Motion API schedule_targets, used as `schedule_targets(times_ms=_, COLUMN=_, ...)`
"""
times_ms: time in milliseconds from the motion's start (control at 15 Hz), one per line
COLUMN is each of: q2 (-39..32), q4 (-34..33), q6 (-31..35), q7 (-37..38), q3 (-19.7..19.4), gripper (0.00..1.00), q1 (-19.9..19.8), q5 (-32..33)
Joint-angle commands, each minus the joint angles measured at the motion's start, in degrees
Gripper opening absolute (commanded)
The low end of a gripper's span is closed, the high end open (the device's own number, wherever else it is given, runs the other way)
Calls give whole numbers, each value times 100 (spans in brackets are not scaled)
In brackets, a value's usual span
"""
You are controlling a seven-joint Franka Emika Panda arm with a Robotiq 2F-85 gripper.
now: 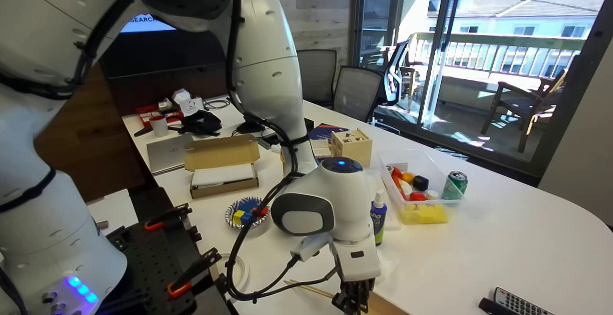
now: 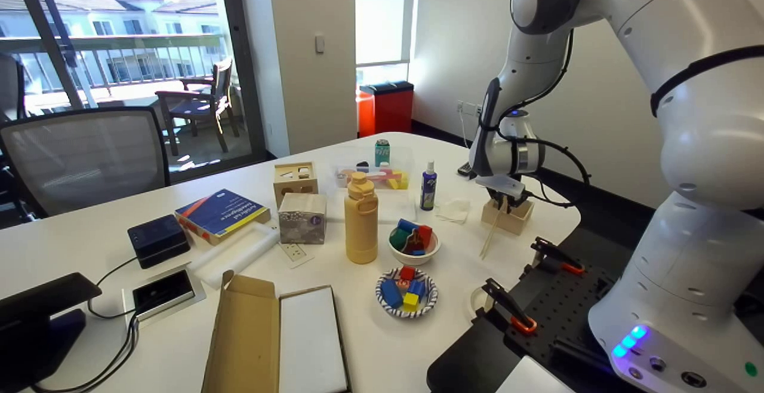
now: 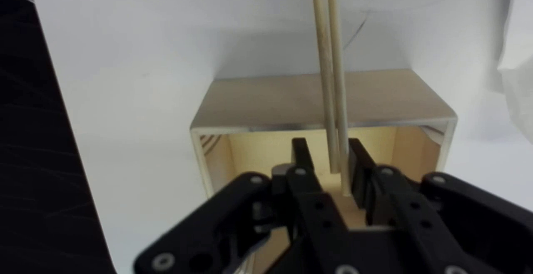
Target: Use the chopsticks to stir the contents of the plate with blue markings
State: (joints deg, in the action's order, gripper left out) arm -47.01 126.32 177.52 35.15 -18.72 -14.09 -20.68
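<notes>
In wrist view, see Robotiq gripper (image 3: 330, 152) over the mouth of an open-topped pale wooden box (image 3: 266, 103), with jaws spread, not clamped on anything. Between them, pair of pale wooden chopsticks (image 3: 337, 78), side by side, with ends staggered. Sit nearer one jaw, with clear gap to the other; can't tell if touching. In an exterior view, slant down across one box wall toward white tabletop (image 2: 459, 243), with lower ends outside the box.

Near box, note thin crumpled white sheet (image 2: 453, 212). Past that, upright Expo spray bottle (image 1: 378, 220).

Farther out, well apart from chopsticks, find blue-and-white patterned plate (image 2: 432, 296), showing in both exterior views. Contains blue, yellow and red blocks (image 2: 391, 293). Just beside it, round white bowl (image 2: 426, 257) heaped with red, blue and green pieces (image 2: 425, 235). Next to bowl, upright yellow bottle (image 2: 361, 235) with carry loop at cap.

Beyond, see cube-shaped patterned box (image 2: 302, 223), then wooden shape sorter (image 2: 295, 185) with cut-outs on top. Also Artificial Intelligence book (image 2: 227, 217), flat on tabletop, and open cardboard box (image 2: 246, 333) with white insert (image 2: 313, 336). Near spray bottle, clear plastic bin (image 1: 433, 166) of mixed colored items, with green can (image 1: 456, 184) at its corner; can't tell whether inside or just outside. Toward frame edge, remote control (image 1: 519, 301) on tabletop.
</notes>
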Motion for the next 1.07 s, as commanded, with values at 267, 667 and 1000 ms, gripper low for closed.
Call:
schedule_targets(times_ms=267, q2=-97, q4=-28, q6=170, q7=-50, q3=-156, gripper=3, q1=214, q5=-214)
schedule_targets(times_ms=667, q2=406, q4=399, q6=255, q7=55, q3=-912, gripper=3, q1=1107, q5=-195)
schedule_targets(times_ms=1000, q2=922, q4=1104, q6=633, q7=18, q3=-2821, gripper=3, q1=3331, q5=-128)
